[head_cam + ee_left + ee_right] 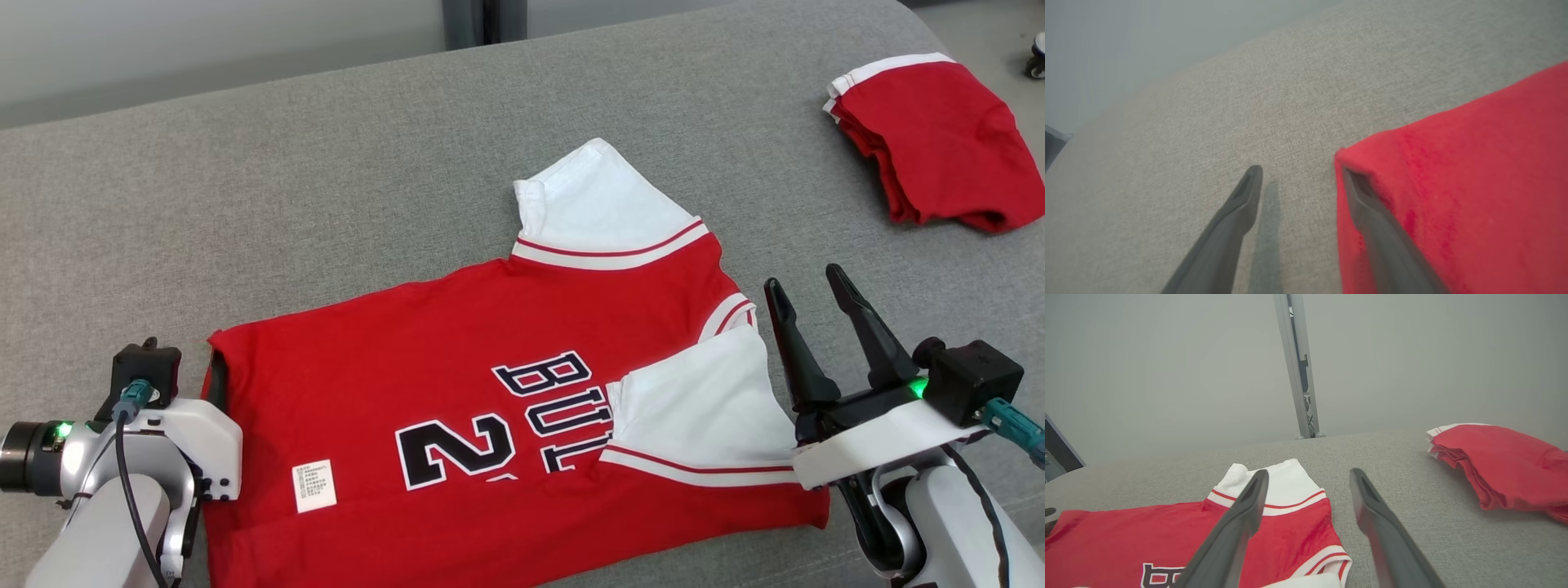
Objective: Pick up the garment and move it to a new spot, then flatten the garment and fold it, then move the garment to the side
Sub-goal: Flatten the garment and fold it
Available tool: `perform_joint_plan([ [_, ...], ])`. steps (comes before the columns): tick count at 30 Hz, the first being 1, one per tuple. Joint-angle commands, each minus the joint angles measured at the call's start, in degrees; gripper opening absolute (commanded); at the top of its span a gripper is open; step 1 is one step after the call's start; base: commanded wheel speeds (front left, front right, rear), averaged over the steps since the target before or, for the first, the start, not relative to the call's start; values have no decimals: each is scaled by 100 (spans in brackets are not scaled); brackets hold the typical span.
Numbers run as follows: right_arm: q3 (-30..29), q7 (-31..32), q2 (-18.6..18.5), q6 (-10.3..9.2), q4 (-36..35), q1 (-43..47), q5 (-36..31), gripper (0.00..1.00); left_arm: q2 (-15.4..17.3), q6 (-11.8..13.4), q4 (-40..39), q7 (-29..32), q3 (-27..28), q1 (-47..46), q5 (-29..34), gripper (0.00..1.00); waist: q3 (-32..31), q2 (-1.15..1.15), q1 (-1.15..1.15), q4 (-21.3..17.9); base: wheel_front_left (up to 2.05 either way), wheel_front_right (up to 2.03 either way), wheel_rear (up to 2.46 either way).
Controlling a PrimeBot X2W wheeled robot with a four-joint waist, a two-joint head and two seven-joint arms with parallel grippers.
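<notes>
1. Grey woven cloth (310,188) is spread over the work surface. The red garment (457,359) is laid flat on it at the near middle, hem to the left and shoulders to the right.
2. From the head view the garment's layout is given for the most part. The far white sleeve (600,204) is spread out towards the far side. The near white sleeve (702,408) is folded in over the chest, so part of the dark lettering (539,408) is covered. A white label (314,486) is seen near the hem.
3. The left gripper (1301,171) is placed at the far corner of the hem. Its fingers are partly hidden by the wrist housing in the head view, but in the left wrist view they are shown spread apart. One is over bare grey cloth and the other is at the red corner, with nothing clamped between them. Whether that finger touches the fabric cannot be told.
4. The right gripper (804,279) is held just right of the folded-in sleeve, its fingers apart, pointing far and empty. In the right wrist view one finger is seen in front of the far sleeve and the other over bare cloth.
5. A folded red bundle (939,139) with white trim is laid at the far right, well apart from the garment — it is caught by the head and right wrist views. A grey metal post (1298,375) beyond the far edge is added by the right wrist view.
</notes>
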Motion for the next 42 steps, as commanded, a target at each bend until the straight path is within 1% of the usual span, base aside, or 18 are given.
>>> perform_joint_plan([
  [1, 12, -32, -36, -2, 12, -20, 44, 100, 12, 13, -1, -21, -1, -117, 37, 100, 30, 0, 0, -8, 0, 0, 0],
  [12, -22, -31, 16, -2, 54, -84, 39, 100, -29, 215, -334, -251, 101, -277, 15, 100, 155, 0, 0, -1, 0, 0, 0],
  [17, -44, -32, 18, -2, 111, -65, 33, 100, -21, 269, -578, -223, 31, -183, 55, 100, 140, 0, 0, 27, 0, 0, 0],
  [25, -37, -32, 35, -2, 174, -129, 61, 100, 4, 214, -773, 107, -231, -35, 123, 100, 133, 0, 0, 40, 0, 0, 0],
  [29, -11, -32, 37, -2, 215, -148, 83, 100, 22, 251, -724, 207, -231, -23, 60, 100, 141, 0, 0, 20, 0, 0, 0],
  [37, -17, -33, -5, -2, 275, -156, 113, 100, 50, 204, -615, 290, -261, -24, -15, 100, 138, 0, 0, -11, 0, 0, 0],
  [38, -25, -32, -9, -2, 280, -153, 117, 100, 40, 183, -613, 288, -264, -28, -28, 97, 135, 0, 0, -7, 0, 0, 0],
  [39, -28, -33, -11, -2, 290, -148, 117, 100, 33, 168, -608, 287, -262, -32, -50, 46, 136, 0, 0, -2, 0, 0, 0],
  [40, -31, -32, -12, -2, 300, -143, 112, 100, 23, 150, -601, 298, -265, -35, -76, 1, 135, 0, 0, 9, 0, 0, 0],
  [42, -37, -33, -8, -2, 312, -144, 99, 100, 11, 122, -587, 328, -267, -40, -112, 0, 136, 0, 0, 33, 0, 0, 0],
])
